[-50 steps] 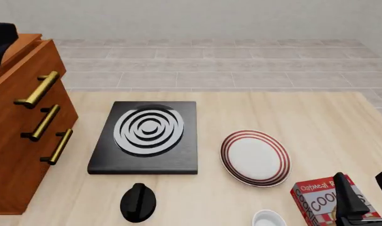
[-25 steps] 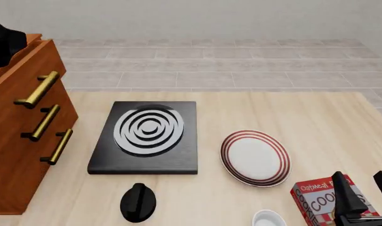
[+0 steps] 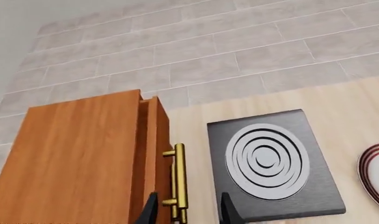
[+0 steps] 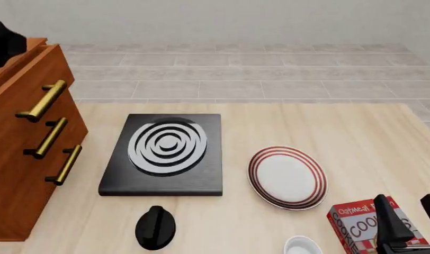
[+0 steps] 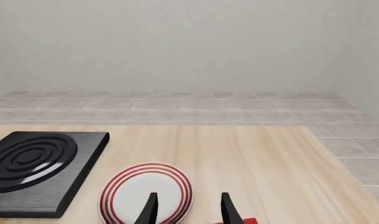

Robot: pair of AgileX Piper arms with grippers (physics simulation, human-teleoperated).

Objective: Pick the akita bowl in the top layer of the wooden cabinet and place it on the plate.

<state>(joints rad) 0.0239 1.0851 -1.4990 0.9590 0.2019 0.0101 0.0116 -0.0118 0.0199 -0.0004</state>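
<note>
left tool [image 3: 186,211] spread open, hovering over top drawer handle [image 3: 178,179] of wooden cabinet [image 4: 24,148]. drawer shut, akita bowl hidden inside presumably. right tool [image 5: 186,207] open, empty, above cookie box. risk: fingers slip off bar, drawer stays shut.

Wooden cabinet [image 4: 28,153]: reddish-brown wood with a smooth, satin finish and faint grain; its top layer [image 3: 153,158] carries a polished brass-coloured metal bar handle [image 3: 178,179]. Table [image 4: 342,132]: pale wood with lengthwise grain, matt. Stove [image 4: 164,154]: black, matt, finely brushed slab bearing glossy white spiral rings. Plate [image 4: 287,177]: smooth white glazed ceramic with red rings, slightly glossy. Cookie box [image 4: 363,225], near right: printed cardboard. Floor [image 4: 271,74]: matt grey tiles.
</note>
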